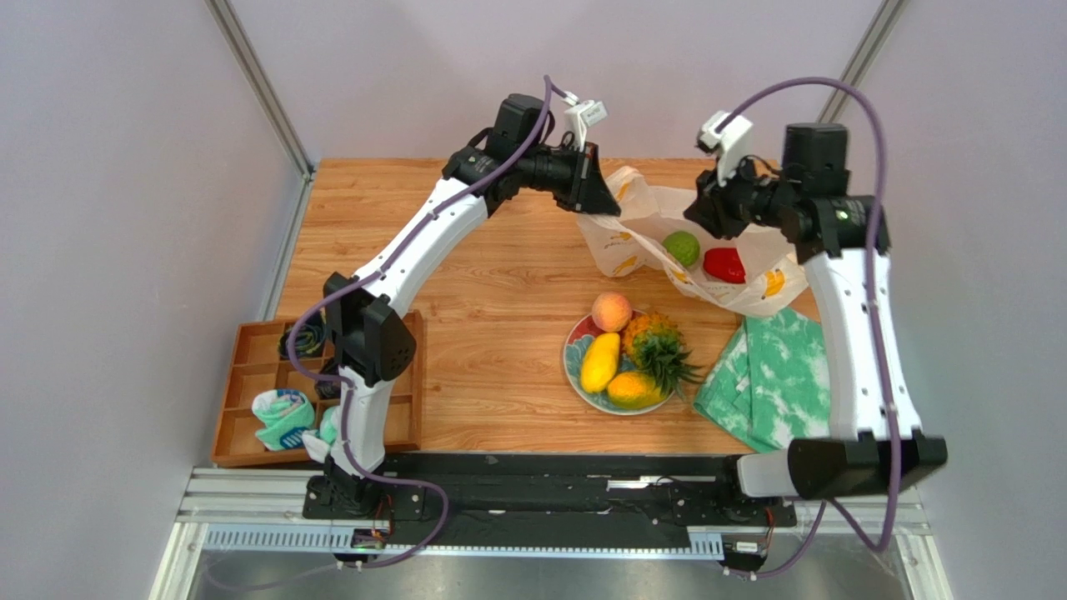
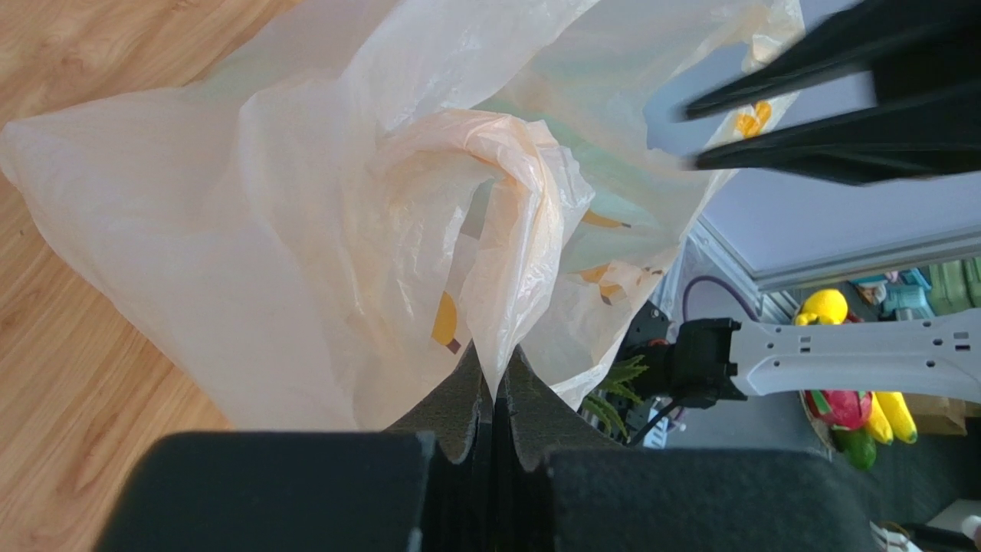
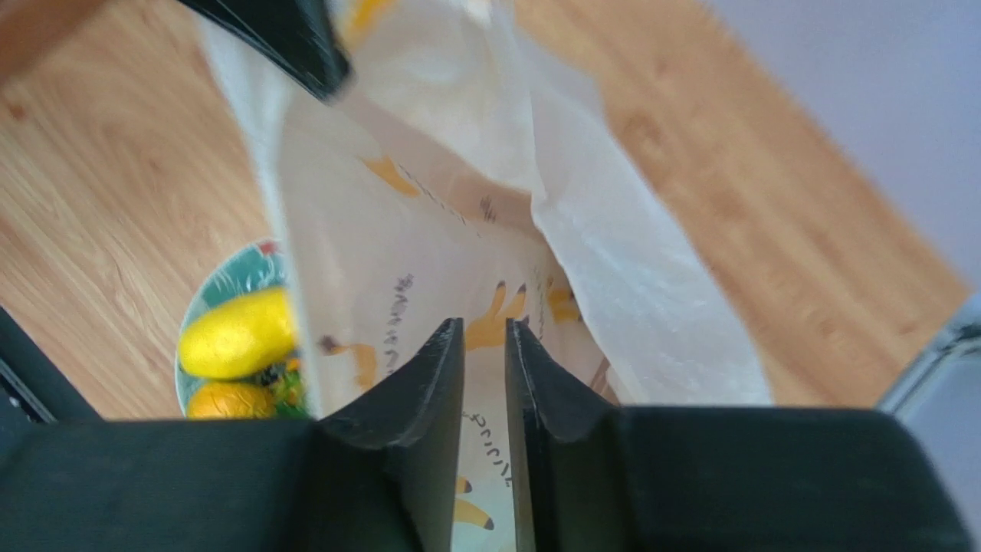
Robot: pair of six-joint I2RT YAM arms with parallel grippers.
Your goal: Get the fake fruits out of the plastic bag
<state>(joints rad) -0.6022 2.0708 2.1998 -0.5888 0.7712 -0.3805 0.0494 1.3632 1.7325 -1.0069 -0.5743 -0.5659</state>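
Note:
The plastic bag hangs open at the back right of the table. A bumpy green fruit and a red bell pepper lie inside it. My left gripper is shut on a fold of the bag's left rim, jaws pressed together. My right gripper is over the bag's open mouth; its jaws stand a narrow gap apart with printed bag film behind them. On the plate lie a peach, a pineapple and two mangoes.
A green-and-white cloth lies front right, beside the plate. A wooden compartment tray with a rolled cloth stands front left by the left arm's base. Walls close the table in on both sides.

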